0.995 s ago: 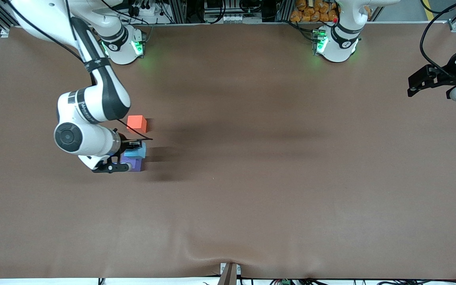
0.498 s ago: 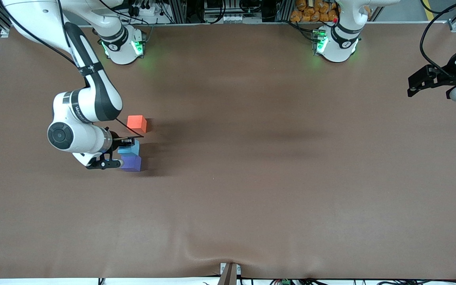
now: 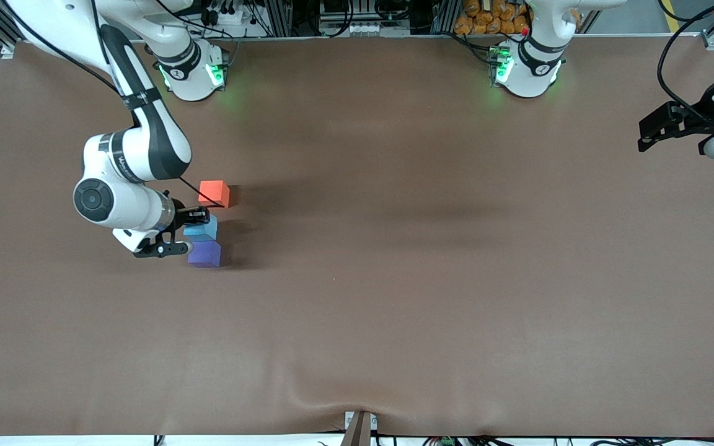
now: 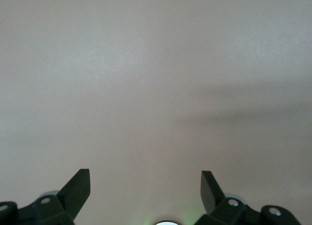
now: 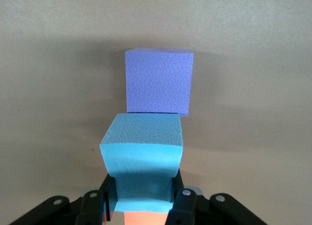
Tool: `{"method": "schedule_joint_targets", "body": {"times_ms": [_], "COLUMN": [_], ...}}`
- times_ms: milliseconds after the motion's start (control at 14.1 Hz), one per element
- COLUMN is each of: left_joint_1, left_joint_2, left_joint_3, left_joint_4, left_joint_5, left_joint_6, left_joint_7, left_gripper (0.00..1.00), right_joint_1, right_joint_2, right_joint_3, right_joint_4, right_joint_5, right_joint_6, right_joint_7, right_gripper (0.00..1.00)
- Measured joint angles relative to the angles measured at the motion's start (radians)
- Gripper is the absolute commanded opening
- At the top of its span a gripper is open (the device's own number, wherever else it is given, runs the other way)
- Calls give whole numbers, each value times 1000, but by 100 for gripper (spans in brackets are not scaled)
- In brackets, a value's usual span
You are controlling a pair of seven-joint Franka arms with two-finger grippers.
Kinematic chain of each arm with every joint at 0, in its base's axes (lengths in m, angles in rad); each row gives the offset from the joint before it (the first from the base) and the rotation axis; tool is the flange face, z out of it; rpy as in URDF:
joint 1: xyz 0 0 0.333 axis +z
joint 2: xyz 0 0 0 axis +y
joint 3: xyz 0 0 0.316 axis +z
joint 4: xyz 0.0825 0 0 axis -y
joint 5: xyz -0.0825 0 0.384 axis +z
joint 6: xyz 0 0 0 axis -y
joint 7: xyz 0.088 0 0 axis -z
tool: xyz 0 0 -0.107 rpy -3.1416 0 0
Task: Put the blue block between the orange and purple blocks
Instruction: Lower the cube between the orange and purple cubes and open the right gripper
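Observation:
My right gripper [image 3: 198, 227] is shut on the light sky-blue block [image 3: 202, 228], its fingers squeezing the block's sides. The blue block is held low between the orange-red block [image 3: 214, 192] and the violet-purple block [image 3: 205, 254], close to the purple one. In the right wrist view, the blue block [image 5: 144, 144] fills my right gripper [image 5: 143, 198], with the purple block [image 5: 158, 81] past it and a sliver of the orange block [image 5: 144, 219] under it. My left gripper [image 3: 645, 137] waits open over the table's left-arm end; it also shows in the left wrist view [image 4: 145, 180], empty.
The brown table cover [image 3: 394, 279] is bare around the three blocks. The arm bases [image 3: 521, 68] stand along the edge farthest from the front camera. A small mount [image 3: 360, 427] sits at the edge nearest to it.
My right gripper has carried the blue block a little toward the right arm's end of the table and toward the orange block. The orange and purple blocks and the left arm have not moved.

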Motion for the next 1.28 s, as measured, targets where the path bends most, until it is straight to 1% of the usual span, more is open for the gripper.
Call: {"method": "schedule_joint_targets", "body": {"times_ms": [284, 640, 782, 995, 1280], "left_joint_1": [0, 0, 0, 0, 1], "left_joint_2": [0, 0, 0, 0, 0], "left_joint_3": [0, 1, 1, 1, 2], "left_joint_4": [0, 0, 0, 0, 0], "left_joint_5": [0, 0, 0, 0, 0], "left_joint_6": [0, 0, 0, 0, 0], "left_joint_7": [0, 0, 0, 0, 0], "left_gripper": [100, 100, 100, 100, 100], "right_joint_1": [0, -1, -1, 0, 5], "right_joint_2": [-3, -3, -3, 2, 20], "right_joint_3": [0, 0, 1, 4, 11], "right_joint_4": [-5, -47, -65, -122, -171], "right_joint_5": [0, 0, 0, 0, 0], "right_joint_6": [2, 30, 70, 162, 243], "right_joint_7": [0, -1, -1, -2, -2], "right_gripper": [0, 0, 0, 0, 0]}}
